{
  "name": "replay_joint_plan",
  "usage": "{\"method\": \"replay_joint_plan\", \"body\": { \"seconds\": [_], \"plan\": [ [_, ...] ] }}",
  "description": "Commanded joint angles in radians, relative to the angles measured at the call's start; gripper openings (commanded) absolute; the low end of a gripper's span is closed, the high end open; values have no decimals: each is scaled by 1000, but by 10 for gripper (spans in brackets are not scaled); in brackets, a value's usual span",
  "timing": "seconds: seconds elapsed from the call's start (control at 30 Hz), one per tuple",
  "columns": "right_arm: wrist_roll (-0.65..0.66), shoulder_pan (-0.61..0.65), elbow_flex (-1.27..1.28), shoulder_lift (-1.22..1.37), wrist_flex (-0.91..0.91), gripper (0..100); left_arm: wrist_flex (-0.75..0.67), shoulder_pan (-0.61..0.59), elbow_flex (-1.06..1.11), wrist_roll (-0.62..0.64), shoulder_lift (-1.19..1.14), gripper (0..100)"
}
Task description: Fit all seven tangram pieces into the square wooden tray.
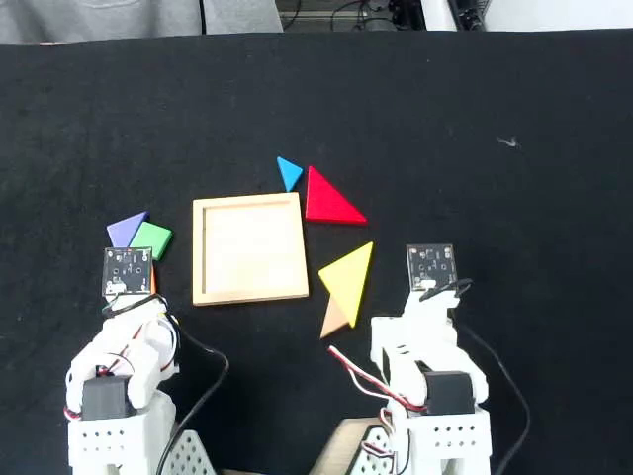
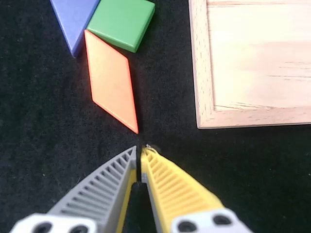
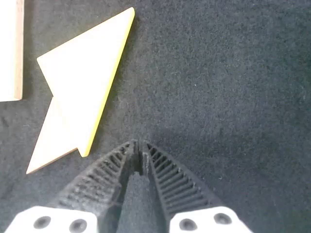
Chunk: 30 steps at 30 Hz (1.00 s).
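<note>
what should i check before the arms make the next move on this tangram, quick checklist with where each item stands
1. Wooden tray free of pieces: ok, nothing lies in it.
2. All seven pieces out on the table: ok. They are the blue triangle, red triangle, yellow triangle, tan triangle, purple triangle, green square and orange parallelogram.
3. Left claw open for a pick: not ok. It is shut and empty, by the orange parallelogram's corner.
4. Right claw open: not ok. It is shut and empty, beside the yellow triangle.
5. Pieces apart for a clean grasp: not ok. The yellow and tan triangles meet, and the green square abuts the purple triangle.
</note>
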<state>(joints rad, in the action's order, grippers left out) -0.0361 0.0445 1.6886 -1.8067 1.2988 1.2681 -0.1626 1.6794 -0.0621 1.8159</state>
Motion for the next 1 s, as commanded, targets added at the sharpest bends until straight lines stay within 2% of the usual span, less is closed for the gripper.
{"method": "replay_joint_plan", "body": {
  "seconds": [0.0, 0.37, 0.53, 0.67, 0.73, 0.87, 0.97],
  "plan": [
    [-9, 2, -4, -88, 6, 12, 5, 8, 21, 5, 5, 30],
    [-9, 3, -4, -88, 6, 12, -12, 10, 21, -2, 8, 30],
    [-8, 25, -4, -88, -20, 12, -178, -1, -4, 5, 8, 30],
    [-14, 18, -4, -88, -207, 12, -295, 15, -84, -55, 8, 30],
    [-9, 18, -4, -88, -310, 12, -244, 61, -154, -127, 8, 30],
    [-8, 17, -4, -88, -440, 12, -48, 180, -286, -152, 6, 30],
    [9, 17, -4, -88, -520, 12, -38, 219, -329, -285, 6, 30]
  ]
}}
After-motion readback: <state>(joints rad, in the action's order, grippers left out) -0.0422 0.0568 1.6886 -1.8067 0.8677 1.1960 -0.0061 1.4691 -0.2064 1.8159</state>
